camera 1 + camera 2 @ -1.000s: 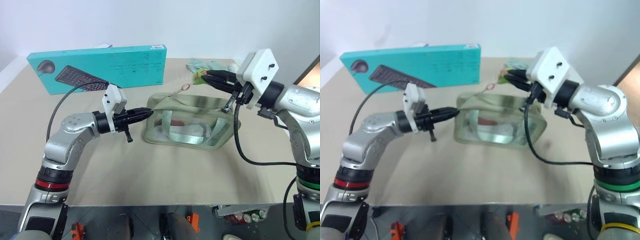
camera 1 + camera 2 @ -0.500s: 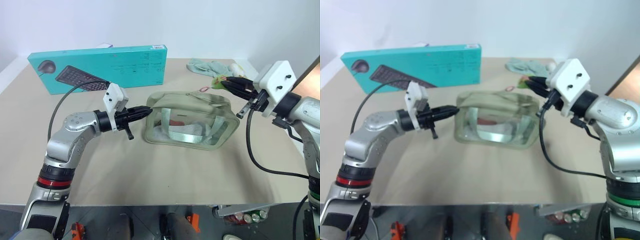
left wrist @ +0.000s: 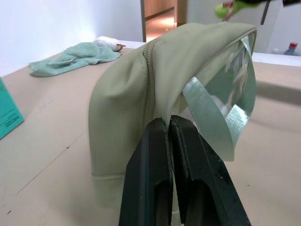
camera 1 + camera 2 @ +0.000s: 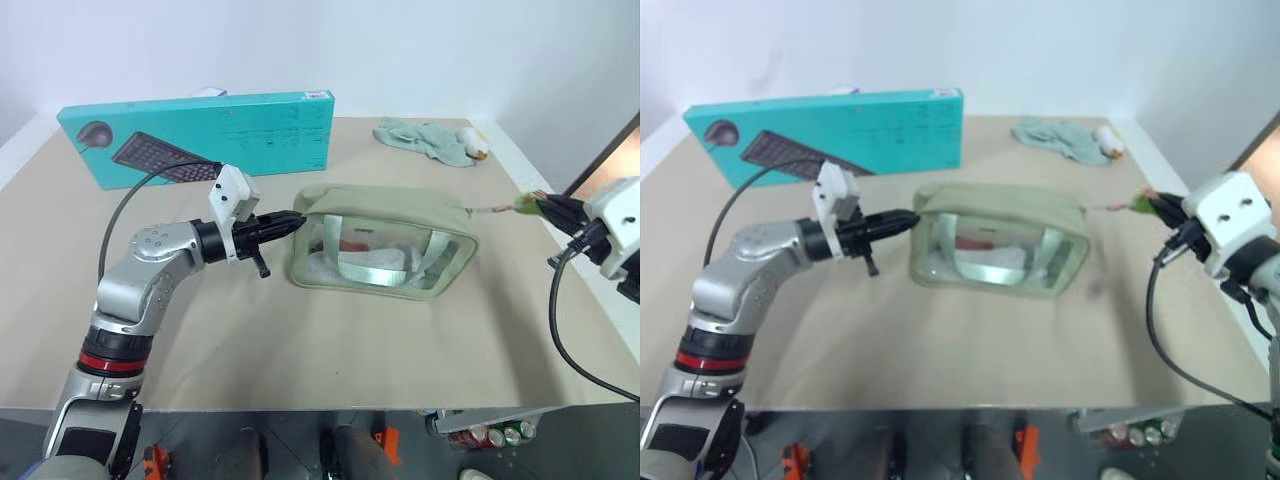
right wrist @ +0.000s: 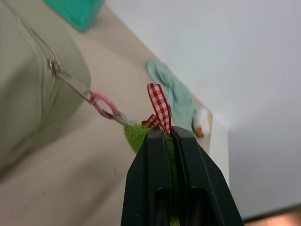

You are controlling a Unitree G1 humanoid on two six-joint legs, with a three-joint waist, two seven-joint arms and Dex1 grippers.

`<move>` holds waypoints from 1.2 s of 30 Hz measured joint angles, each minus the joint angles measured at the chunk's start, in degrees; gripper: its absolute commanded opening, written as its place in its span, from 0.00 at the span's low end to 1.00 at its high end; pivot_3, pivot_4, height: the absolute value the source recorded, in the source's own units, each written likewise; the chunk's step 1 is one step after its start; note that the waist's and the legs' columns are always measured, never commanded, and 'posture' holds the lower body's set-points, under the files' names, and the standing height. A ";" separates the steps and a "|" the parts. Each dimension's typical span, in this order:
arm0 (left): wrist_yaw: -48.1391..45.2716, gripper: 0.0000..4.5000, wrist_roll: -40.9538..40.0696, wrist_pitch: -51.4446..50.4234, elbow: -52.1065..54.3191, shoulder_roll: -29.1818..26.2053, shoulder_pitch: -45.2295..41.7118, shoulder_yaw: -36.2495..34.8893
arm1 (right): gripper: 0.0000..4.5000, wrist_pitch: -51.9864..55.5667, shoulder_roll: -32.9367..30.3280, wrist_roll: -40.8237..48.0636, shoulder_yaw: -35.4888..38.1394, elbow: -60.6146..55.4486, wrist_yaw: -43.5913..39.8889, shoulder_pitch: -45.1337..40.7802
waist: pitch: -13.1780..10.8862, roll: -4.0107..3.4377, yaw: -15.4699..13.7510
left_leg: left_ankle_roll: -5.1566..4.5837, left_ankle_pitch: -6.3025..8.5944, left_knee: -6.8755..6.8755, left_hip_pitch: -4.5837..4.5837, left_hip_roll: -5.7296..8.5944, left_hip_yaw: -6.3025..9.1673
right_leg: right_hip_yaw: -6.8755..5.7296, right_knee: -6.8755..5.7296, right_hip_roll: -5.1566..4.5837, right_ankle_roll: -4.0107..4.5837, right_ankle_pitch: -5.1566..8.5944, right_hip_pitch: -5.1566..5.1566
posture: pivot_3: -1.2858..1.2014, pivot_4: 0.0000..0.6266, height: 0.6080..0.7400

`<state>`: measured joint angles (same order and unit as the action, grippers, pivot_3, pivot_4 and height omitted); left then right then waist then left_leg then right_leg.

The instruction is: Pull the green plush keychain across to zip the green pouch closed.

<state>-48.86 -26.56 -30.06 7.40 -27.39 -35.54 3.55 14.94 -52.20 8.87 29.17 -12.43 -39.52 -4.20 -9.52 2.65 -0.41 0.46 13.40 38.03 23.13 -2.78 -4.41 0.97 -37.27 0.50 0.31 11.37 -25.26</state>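
Observation:
The green pouch [image 4: 385, 240] lies on the table's middle with its top zipper drawn along to the right end. My left gripper [image 4: 297, 220] is shut on the fabric at the pouch's left end [image 3: 122, 94]. Off the pouch's right end, my right gripper [image 4: 535, 203] is shut on the green plush keychain [image 5: 136, 134], which carries a red checked ribbon. A pink ring [image 5: 101, 104] links the keychain to the zipper pull [image 5: 56, 68] at the pouch's right corner, and the link is stretched taut.
A long teal keyboard box [image 4: 200, 135] stands along the back left. A pale teal cloth [image 4: 425, 135] with a small white-and-orange toy [image 4: 475, 142] lies at the back right. The table's right edge [image 4: 560, 250] runs just under my right gripper.
My right gripper has swung right and down with the keychain, running the zipper along the pouch's top to its right end. The left gripper has kept its hold in place.

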 measured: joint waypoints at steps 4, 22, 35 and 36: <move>0.02 0.00 0.01 0.01 0.00 0.09 -0.14 0.50 | 0.00 -1.10 2.90 -1.56 -0.50 0.81 2.44 3.60 | 0.01 -0.03 0.14 | 0.00 0.00 -0.01 -0.06 -0.03 0.01 | 0.07 -0.01 0.04 0.00 -0.01 -0.01 | 0.52 0.24 1.00; 2.26 0.00 1.49 -0.08 -0.35 1.43 -0.40 0.55 | 0.07 -10.47 16.37 -11.95 -20.31 14.40 13.95 -3.11 | 0.05 -0.21 0.25 | 0.00 -0.01 -0.02 -0.12 -0.06 0.01 | 0.15 -0.03 0.13 0.03 -0.03 0.02 | 0.52 0.24 1.00; 2.41 0.96 -5.29 -4.12 -1.82 -2.73 1.31 -9.27 | 1.00 -1.29 14.27 5.55 -4.65 -4.33 6.96 9.04 | 0.05 -0.24 0.27 | 0.00 -0.01 -0.13 -0.17 -0.13 0.03 | 0.12 -0.03 0.16 0.05 0.00 0.02 | 0.52 0.24 1.00; 2.59 0.99 -4.89 -3.87 -1.83 -3.92 2.53 -10.43 | 1.00 -0.16 14.53 7.26 -2.77 -6.13 6.75 11.00 | 0.05 -0.24 0.32 | 0.01 -0.01 -0.16 -0.21 -0.14 0.00 | 0.15 -0.03 0.17 0.05 0.00 0.01 | 0.52 0.24 1.00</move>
<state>-46.26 -31.45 -33.93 5.56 -31.31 -33.00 -6.87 14.78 -37.67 16.13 26.40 -18.56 -32.77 6.80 -9.47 2.41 -0.08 0.47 13.39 37.87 22.93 -2.92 -4.41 1.13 -37.30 0.68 0.37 11.37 -25.24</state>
